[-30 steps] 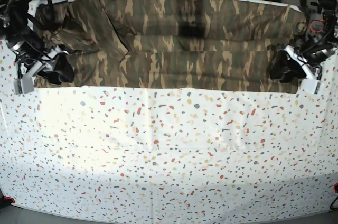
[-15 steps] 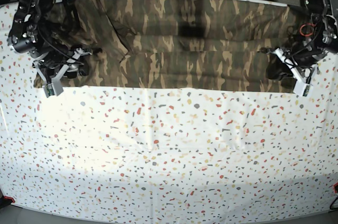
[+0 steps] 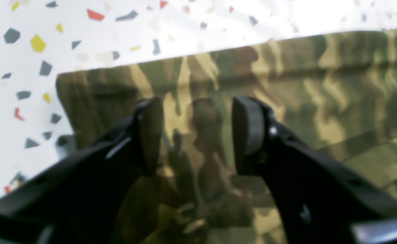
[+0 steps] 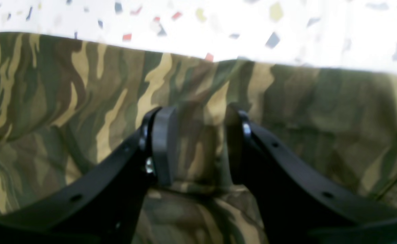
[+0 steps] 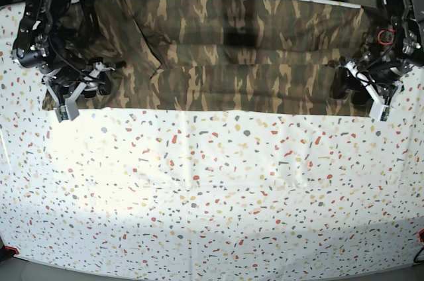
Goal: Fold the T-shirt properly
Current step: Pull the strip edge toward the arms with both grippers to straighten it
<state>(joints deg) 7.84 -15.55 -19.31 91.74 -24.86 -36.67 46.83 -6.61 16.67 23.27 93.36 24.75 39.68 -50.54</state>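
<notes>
The table (image 5: pixel 212 195) carries the T-shirt (image 5: pixel 252 56), spread as a wide folded band along its far edge, the near hem running straight. At the T-shirt's one end the left gripper (image 3: pixel 198 135) stands with jaws apart over the corner, cloth lying flat beneath, nothing held. At the other end the right gripper (image 4: pixel 198 142) sits half-open above the cloth, holding nothing. Judged step: taking both ends for the next fold; both must close first.

T-shirt (image 5: pixel 245 52) across table's (image 5: pixel 212 195) far side
</notes>
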